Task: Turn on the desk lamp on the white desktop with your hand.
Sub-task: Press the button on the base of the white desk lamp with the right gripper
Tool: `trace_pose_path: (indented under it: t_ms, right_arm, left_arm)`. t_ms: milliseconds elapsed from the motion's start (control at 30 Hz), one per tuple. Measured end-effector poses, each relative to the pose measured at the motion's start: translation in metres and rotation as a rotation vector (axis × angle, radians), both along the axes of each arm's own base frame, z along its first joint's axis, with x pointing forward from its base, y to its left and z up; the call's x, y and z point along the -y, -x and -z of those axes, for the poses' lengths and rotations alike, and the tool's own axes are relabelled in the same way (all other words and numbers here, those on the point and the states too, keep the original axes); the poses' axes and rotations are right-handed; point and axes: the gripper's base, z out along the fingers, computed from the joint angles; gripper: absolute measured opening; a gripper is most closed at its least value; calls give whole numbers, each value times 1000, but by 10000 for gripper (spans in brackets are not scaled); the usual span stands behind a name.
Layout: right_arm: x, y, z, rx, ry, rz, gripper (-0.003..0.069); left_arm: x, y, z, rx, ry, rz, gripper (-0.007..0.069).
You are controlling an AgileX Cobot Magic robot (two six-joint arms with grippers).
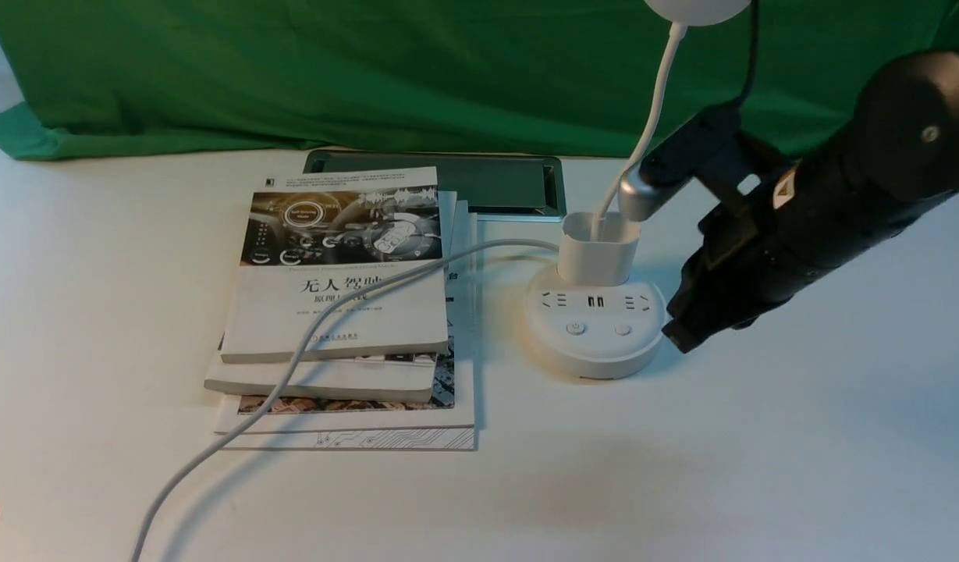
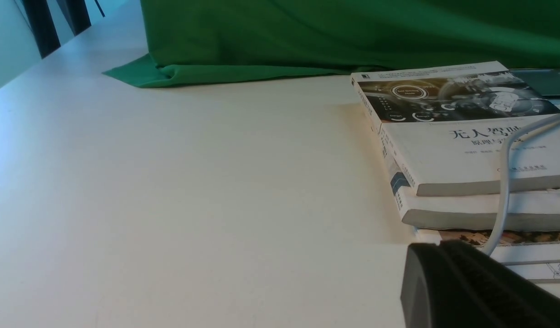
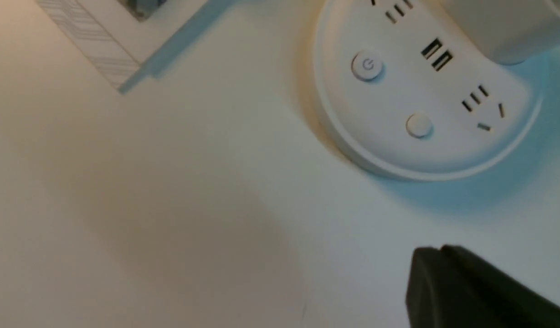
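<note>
The desk lamp point(image 1: 594, 332) stands on the white desktop point(image 1: 682, 468), right of a book stack. Its round base carries sockets, USB ports and two buttons point(image 1: 576, 328); a cup holder point(image 1: 598, 251) and a thin gooseneck rise from it, and the head point(image 1: 696, 6) is cut off by the top edge. My right gripper point(image 1: 676, 337), my hand here, is shut and empty, its tip just right of the base rim and slightly above the desk. In the right wrist view the shut tip point(image 3: 437, 251) hovers short of the base point(image 3: 444, 150), apart from the plain button point(image 3: 418, 125). My left gripper point(image 2: 437, 247) is shut and empty, low beside the books.
A stack of four books point(image 1: 339, 312) lies left of the lamp, with the lamp's white cable point(image 1: 292, 367) draped over it toward the front left. A flat dark green tray-like object sits behind the books. Green cloth point(image 1: 370, 70) covers the back.
</note>
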Motion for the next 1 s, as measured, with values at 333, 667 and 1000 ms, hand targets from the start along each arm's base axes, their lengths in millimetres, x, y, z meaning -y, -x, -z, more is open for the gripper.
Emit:
trace_pose_path:
  t_ms: [333, 667, 1000]
  right_arm:
    - [-13, -31, 52, 37, -9, 32, 30]
    - [-18, -45, 65, 105, -49, 76, 30]
    - [-12, -53, 80, 92, -49, 113, 30]
  left_arm:
    - [0, 0, 0, 0, 0, 0, 21]
    - [0, 0, 0, 0, 0, 0, 21]
    - [0, 0, 0, 0, 0, 0, 21]
